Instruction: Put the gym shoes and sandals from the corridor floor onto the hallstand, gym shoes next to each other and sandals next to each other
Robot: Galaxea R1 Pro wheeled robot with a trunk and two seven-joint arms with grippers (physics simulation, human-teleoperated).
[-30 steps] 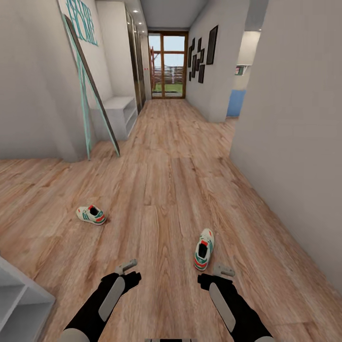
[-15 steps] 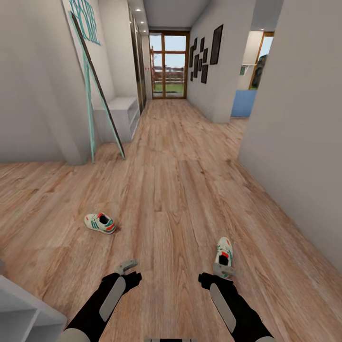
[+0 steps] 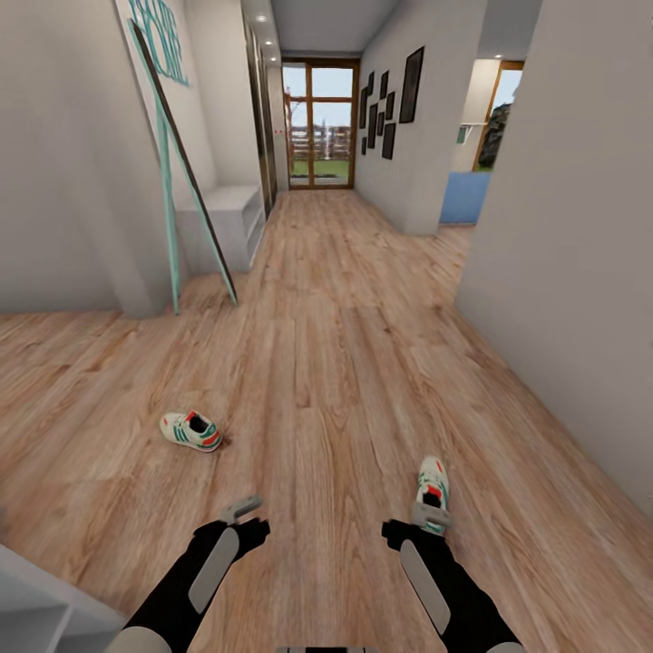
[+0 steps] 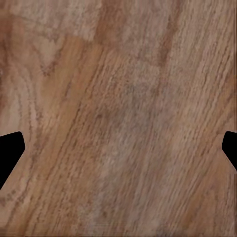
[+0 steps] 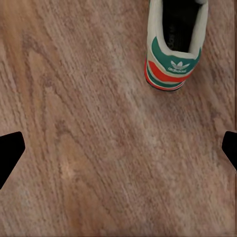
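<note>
Sneakers come first here: one [image 3: 432,490] lies on the wooden floor [image 3: 326,363] just ahead of the right gripper [image 3: 428,517], its heel toward the robot, and the other [image 3: 190,430] lies well apart to the left, ahead of the left gripper [image 3: 241,510]. Both grippers hang released and empty, fingers spread wide in the wrist views.

The step in hand looks like the pickup of the nearer sneaker. To do it well, the right arm should move forward until the heel sits between the fingers, come down over the narrow heel collar rather than the wide sole, and close across the shoe's width.

The right wrist view shows the sneaker's red and green heel [image 5: 173,64] off-centre, outside the fingers' line, which the head view hides behind the gripper. The head view alone gives the second sneaker and a white corner of furniture [image 3: 45,599] at the lower left.
</note>
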